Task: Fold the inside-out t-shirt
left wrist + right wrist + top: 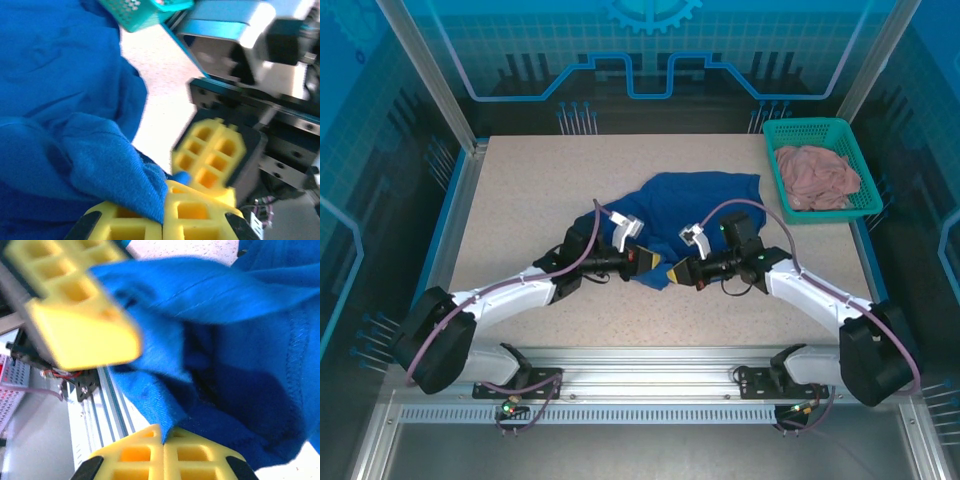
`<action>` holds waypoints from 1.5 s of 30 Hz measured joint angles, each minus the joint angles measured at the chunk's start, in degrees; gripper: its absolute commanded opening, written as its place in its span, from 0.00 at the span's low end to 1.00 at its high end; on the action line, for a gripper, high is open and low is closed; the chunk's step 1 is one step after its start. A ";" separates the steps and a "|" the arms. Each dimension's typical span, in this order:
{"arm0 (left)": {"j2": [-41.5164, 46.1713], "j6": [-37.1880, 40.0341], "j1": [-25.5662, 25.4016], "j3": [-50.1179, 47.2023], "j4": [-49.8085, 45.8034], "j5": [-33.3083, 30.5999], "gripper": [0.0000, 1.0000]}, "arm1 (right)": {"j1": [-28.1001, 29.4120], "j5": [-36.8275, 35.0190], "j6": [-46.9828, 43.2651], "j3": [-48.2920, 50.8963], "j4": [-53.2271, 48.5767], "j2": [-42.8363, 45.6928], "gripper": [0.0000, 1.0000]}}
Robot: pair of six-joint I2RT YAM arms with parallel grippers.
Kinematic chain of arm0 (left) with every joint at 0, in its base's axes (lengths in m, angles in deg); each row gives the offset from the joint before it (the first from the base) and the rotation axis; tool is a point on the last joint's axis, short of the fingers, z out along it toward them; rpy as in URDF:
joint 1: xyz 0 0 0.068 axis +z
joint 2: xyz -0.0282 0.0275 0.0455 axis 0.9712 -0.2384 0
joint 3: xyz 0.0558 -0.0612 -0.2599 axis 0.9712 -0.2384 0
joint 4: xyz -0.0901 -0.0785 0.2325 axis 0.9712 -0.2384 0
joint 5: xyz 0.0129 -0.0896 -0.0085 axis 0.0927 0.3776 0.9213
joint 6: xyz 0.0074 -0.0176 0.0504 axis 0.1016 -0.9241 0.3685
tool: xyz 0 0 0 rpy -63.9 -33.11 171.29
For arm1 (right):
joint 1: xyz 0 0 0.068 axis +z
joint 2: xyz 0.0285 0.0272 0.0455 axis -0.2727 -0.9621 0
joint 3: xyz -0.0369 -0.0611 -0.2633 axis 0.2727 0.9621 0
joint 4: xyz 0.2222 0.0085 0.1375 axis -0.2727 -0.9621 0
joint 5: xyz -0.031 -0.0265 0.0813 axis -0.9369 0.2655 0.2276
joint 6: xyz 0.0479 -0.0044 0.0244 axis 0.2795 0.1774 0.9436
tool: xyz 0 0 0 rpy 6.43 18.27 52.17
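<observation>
Left gripper (653, 259): pads pressed together on a fold at the near edge of the inside-out t-shirt (705, 205), with blue cloth pinched between the yellow fingers in the left wrist view. Right gripper (679, 270): likewise closed, clamped on the same near edge just to the right, with a hemmed flap caught between its pads in the right wrist view. Almost tip to tip, facing each other across the pinched cloth, one reaching in from the left, the other from the right.

T-shirt bunched and crumpled on the table (540, 190), a little right of centre. Bulk spreading far and right from the two grips, with a pointed corner trailing toward the near side below the fingertips. Stitched seam lines plain on the cloth in the right wrist view.

Far right corner: teal basket (807, 124) with a dusty-pink garment (817, 172) heaped inside. Well apart from both grippers, close beside the shirt's far right corner; touching or not, hard to tell. Bare speckled tabletop left of the shirt and beyond it. Along the near edge, a metal rail (640, 362) carrying both arm bases.

Covering the near part of the shirt from above: both wrists and their white camera mounts. Purple cables looping over each forearm. Crowding each wrist view: the other gripper's yellow fingers, blurred, just beside the held fold.
</observation>
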 measured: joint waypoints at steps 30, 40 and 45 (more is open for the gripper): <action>8.26 -8.02 11.80 -4.17 -27.36 -22.23 0.60 | 18.18 -19.06 -2.47 -10.23 2.01 -11.21 0.45; 10.78 -7.98 13.70 -4.24 -32.17 -27.19 0.64 | 24.22 -33.73 -0.72 -23.21 -5.35 -26.40 0.48; 11.82 -7.98 15.06 -4.28 -33.11 -28.30 0.65 | 28.81 -41.62 -0.35 -23.63 -9.07 -27.52 0.47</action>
